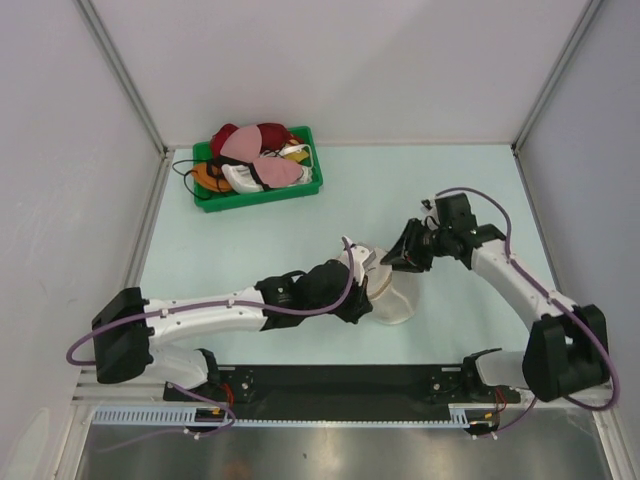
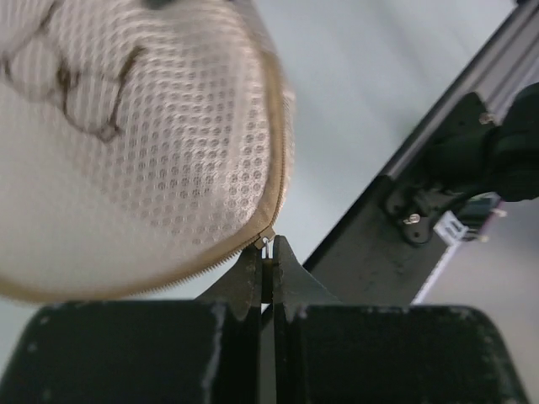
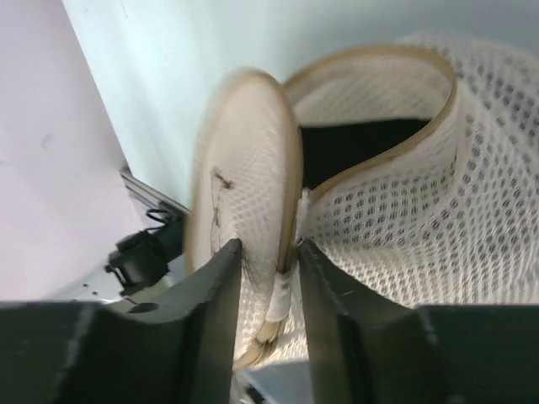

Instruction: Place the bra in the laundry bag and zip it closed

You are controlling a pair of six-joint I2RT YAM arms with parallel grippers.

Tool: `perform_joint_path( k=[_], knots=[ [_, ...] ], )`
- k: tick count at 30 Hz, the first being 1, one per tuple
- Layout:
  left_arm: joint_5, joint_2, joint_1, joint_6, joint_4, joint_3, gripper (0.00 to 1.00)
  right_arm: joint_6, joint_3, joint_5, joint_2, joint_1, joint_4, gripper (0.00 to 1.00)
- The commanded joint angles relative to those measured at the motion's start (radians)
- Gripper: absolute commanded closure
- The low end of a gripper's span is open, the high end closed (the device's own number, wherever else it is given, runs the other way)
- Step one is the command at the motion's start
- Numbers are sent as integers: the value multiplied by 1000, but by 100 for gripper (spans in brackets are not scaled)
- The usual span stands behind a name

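Observation:
The laundry bag (image 1: 396, 296) lies at the table's middle, partly open, its disc lid (image 3: 244, 160) standing up from the mesh body (image 3: 413, 219). The black bra (image 3: 354, 145) shows inside through the gap. My left gripper (image 2: 268, 249) is shut on the small metal zip pull (image 2: 267, 241) at the lid's tan zip rim (image 2: 278, 151). In the top view the left gripper (image 1: 363, 283) is at the bag's left side. My right gripper (image 3: 268, 251) is partly open around the lid and rim seam; in the top view the right gripper (image 1: 396, 262) is at the bag's far edge.
A green plastic bin (image 1: 210, 200) with red, pink, white and orange bras stands at the back left. The black rail (image 2: 379, 252) of the arm bases runs along the near edge. White walls enclose the table on three sides.

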Motion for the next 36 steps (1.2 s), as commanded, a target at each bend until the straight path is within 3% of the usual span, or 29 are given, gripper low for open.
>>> perform_joint_path(
  k=[1, 4, 7, 12, 16, 20, 27, 32, 36],
  knots=[
    [89, 16, -14, -99, 80, 35, 100, -147, 110, 64, 80, -14, -34, 56],
    [89, 58, -12, -91, 73, 78, 100, -127, 86, 199, 4, -18, -98, 28],
    [103, 107, -12, -74, 76, 116, 100, -109, 34, 280, -151, -21, -173, 14],
    [147, 159, -14, -66, 89, 171, 100, -7, -36, 261, -384, -24, -302, 16],
    [163, 173, -26, -68, 96, 197, 100, 179, -184, 127, -517, -9, -201, 23],
    [160, 179, -44, -77, 96, 202, 100, 287, -270, 107, -553, 25, -98, 31],
    [143, 187, -51, -93, 82, 198, 100, 333, -303, 176, -591, 54, -113, 40],
    [89, 176, -51, -108, 39, 204, 100, 299, -217, 294, -677, 52, -315, 29],
    [114, 182, -51, -126, 62, 202, 100, 391, -250, 296, -795, 52, -362, 18]
  ],
)
